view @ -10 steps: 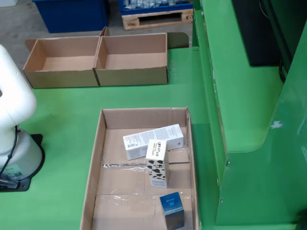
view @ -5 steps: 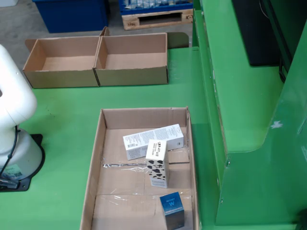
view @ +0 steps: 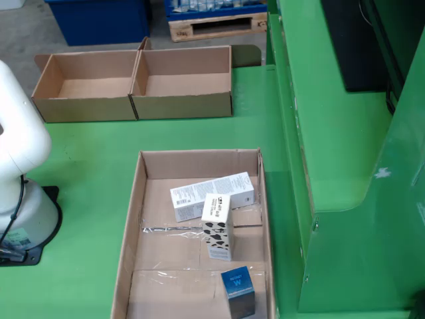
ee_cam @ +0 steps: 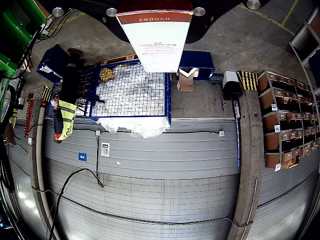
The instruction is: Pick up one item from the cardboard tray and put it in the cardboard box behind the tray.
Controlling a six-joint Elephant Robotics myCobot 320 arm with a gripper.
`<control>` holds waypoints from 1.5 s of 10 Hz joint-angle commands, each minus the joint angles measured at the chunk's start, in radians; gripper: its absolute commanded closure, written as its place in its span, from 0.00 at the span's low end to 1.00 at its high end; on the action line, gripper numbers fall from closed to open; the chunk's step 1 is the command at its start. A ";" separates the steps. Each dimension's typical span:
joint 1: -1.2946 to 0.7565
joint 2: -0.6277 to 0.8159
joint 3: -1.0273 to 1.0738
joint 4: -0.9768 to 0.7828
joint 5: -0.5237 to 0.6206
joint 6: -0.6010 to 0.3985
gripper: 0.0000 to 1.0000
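Note:
In the view that rides on the gripper, a white box with a dark red "ENOUGH" band (ee_cam: 156,42) hangs right under the black gripper (ee_cam: 155,10), which looks shut on it; the fingers themselves are hidden. In the view from above, the cardboard tray (view: 129,232) holds a long white box (view: 212,195), a cow-patterned carton (view: 217,226) and a small blue box (view: 238,289). Behind it stand two open cardboard boxes, right one (view: 182,106) and left one (view: 83,109), both bare inside. Only the arm's white base (view: 20,199) shows there; the gripper is out of that frame.
A raised green structure (view: 345,133) walls the tray's right side. A blue bin (view: 99,20) and a wooden pallet (view: 216,26) sit beyond the boxes. The gripper view faces a blue wire cage (ee_cam: 131,90) and shelves of brown bins (ee_cam: 287,125).

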 commanded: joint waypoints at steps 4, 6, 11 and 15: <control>0.008 0.091 0.023 0.011 -0.011 0.089 1.00; 0.008 0.091 0.023 0.011 -0.011 0.089 1.00; 0.091 0.644 0.023 -1.057 0.192 0.648 1.00; 0.118 0.704 0.023 -1.133 0.208 0.696 1.00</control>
